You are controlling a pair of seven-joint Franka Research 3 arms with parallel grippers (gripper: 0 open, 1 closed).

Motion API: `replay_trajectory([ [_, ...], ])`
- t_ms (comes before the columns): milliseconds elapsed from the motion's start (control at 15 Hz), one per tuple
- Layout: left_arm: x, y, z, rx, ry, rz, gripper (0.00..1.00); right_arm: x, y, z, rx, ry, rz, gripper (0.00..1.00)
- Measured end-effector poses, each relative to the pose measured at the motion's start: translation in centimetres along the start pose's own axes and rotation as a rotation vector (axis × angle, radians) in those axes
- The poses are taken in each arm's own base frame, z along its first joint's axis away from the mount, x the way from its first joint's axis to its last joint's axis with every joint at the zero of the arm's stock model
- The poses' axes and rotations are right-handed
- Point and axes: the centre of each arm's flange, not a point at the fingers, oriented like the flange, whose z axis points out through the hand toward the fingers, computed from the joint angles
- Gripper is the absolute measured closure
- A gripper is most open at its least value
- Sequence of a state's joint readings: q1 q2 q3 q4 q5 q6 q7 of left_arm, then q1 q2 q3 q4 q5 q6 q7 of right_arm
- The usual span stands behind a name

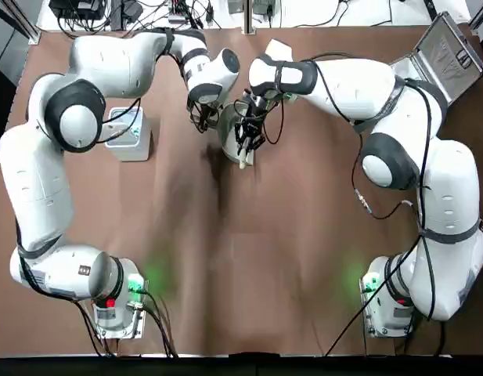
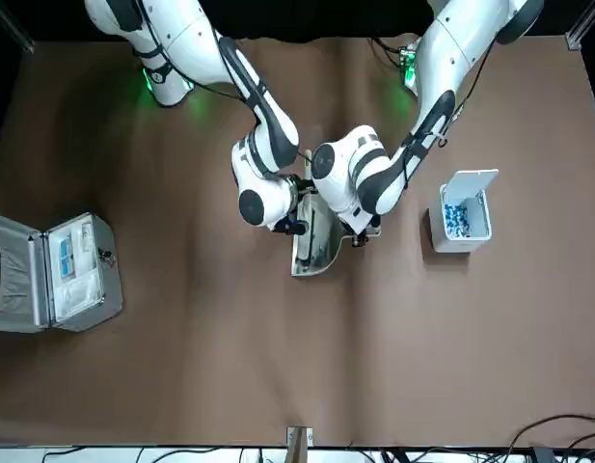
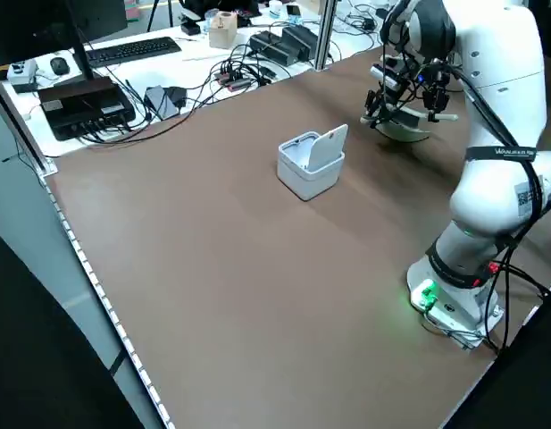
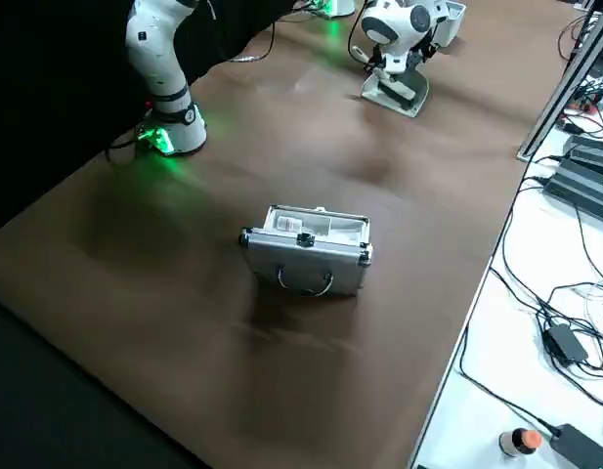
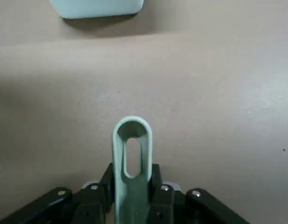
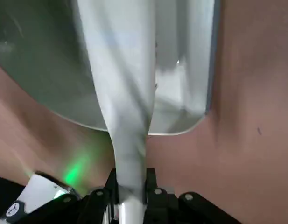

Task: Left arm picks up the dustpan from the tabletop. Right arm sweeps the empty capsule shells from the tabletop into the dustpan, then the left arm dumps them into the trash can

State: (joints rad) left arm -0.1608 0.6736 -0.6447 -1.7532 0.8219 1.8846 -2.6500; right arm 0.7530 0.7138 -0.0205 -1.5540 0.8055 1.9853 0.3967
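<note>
One dustpan, one brush, two end effectors gripping

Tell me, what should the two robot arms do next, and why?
Probably lift the brush clear. The right gripper holds it over the dustpan, whose handle the left gripper grips. Then the left arm could carry the pan to the open trash can, which already holds blue bits.
</note>
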Motion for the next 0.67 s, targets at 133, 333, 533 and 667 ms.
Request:
replay_trajectory([
  [133, 0.0, 0.0, 0.0, 0.000, 0.000, 0.000, 0.67, 0.0, 0.0, 0.0, 0.007, -0.004, -0.013, 0.74],
  [333, 0.0, 0.1, 0.0, 0.000, -0.001, -0.002, 0.67, 0.3, 0.4, -0.5, 0.032, -0.032, -0.014, 0.74],
  [533, 0.1, 0.2, 0.0, -0.001, -0.001, -0.004, 0.67, 0.9, 1.6, -1.7, 0.087, -0.102, -0.026, 0.74],
  [667, 0.1, 0.4, 0.0, 0.000, -0.003, -0.008, 0.67, 1.7, 2.7, -2.9, 0.119, -0.126, -0.030, 0.74],
])
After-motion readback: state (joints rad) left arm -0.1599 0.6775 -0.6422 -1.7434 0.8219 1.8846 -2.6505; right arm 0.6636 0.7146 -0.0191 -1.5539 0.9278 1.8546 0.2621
